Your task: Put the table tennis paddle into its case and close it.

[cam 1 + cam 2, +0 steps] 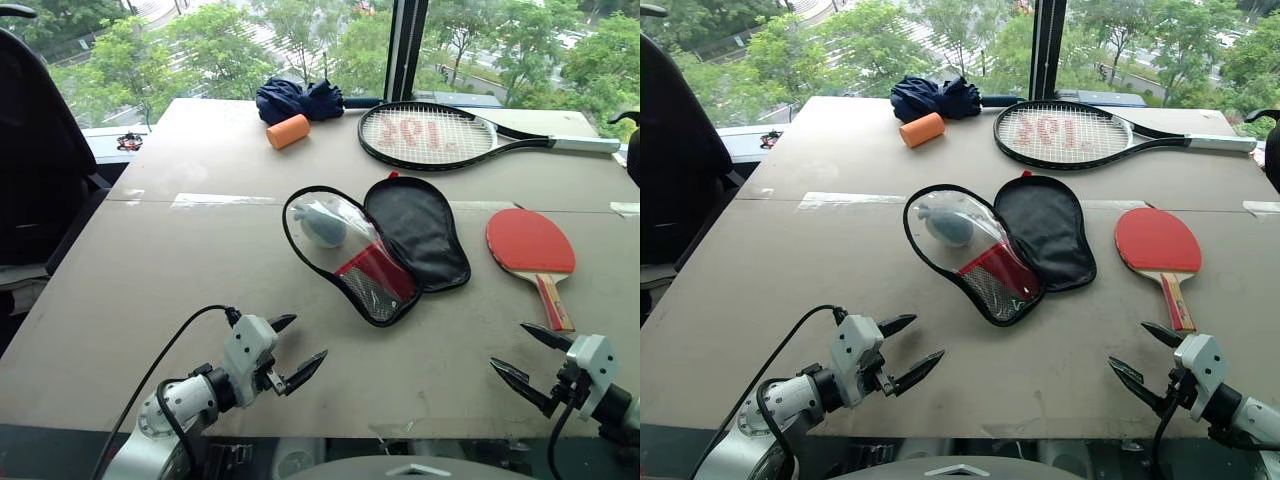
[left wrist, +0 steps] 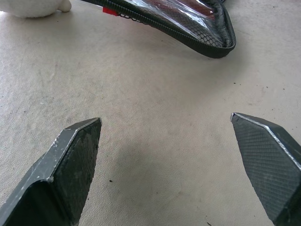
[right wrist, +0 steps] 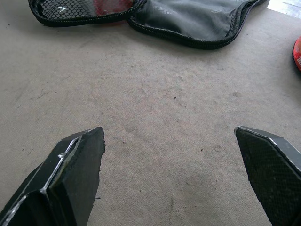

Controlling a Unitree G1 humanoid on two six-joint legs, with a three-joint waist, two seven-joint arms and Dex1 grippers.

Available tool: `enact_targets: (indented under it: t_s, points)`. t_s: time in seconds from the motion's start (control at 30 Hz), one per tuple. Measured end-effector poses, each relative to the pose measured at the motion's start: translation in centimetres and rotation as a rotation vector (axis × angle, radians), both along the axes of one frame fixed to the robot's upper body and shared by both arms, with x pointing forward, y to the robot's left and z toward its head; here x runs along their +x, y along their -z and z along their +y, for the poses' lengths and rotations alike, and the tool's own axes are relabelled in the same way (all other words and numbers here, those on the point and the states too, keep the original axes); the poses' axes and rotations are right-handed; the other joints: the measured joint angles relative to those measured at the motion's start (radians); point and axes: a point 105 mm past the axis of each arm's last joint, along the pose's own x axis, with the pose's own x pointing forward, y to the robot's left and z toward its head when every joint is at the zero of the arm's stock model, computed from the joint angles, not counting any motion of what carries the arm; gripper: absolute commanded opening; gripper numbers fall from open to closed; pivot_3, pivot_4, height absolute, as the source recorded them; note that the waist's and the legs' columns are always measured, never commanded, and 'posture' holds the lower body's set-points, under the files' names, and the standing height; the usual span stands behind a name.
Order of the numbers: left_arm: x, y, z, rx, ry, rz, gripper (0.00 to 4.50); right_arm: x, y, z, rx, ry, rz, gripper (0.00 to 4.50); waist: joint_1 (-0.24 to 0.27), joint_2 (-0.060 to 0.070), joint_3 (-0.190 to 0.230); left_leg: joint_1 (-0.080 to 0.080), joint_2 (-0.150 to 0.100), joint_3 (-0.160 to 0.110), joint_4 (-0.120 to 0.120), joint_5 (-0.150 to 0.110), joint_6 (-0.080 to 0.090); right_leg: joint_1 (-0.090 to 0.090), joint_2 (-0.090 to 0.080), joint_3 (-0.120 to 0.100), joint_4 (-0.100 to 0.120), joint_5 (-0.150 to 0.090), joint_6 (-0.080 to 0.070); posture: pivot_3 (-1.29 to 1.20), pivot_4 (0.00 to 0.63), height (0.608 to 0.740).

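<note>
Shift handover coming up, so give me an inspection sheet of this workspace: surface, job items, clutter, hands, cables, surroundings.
Surface: grey-brown tabletop, taped seam across.
Job's things: red-faced wooden-handled table tennis paddle lying flat, right of the black paddle-shaped zip case, which lies unzipped and spread open.
Clutter: black strung tennis racket, orange foam cylinder, dark blue bundled fabric at the far edge.
Hands: left hand and right hand open, holding nothing.
Cables: black cable looping from the left arm.
Surroundings: window, trees outside.

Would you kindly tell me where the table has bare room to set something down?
Free: the near strip between the case and the table's front edge, and its whole left side. Crowded: the far edge, around the tennis racket.
</note>
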Motion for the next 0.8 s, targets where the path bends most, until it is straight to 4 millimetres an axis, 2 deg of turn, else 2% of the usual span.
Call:
enact_targets:
  t_s: [0.8]
  points:
    - [0.14, -0.74, -0.02, -0.054, 0.01, -0.009, 4.46, 0.57, -0.38, 0.13, -0.003, -0.013, -0.018, 4.5, 0.0, 0.0, 0.0, 0.0, 0.0, 0.0, 0.0, 0.0, 0.0, 0.0, 0.0, 0.0, 0.0, 0.0, 0.0, 0.0, 0.15, 0.74]
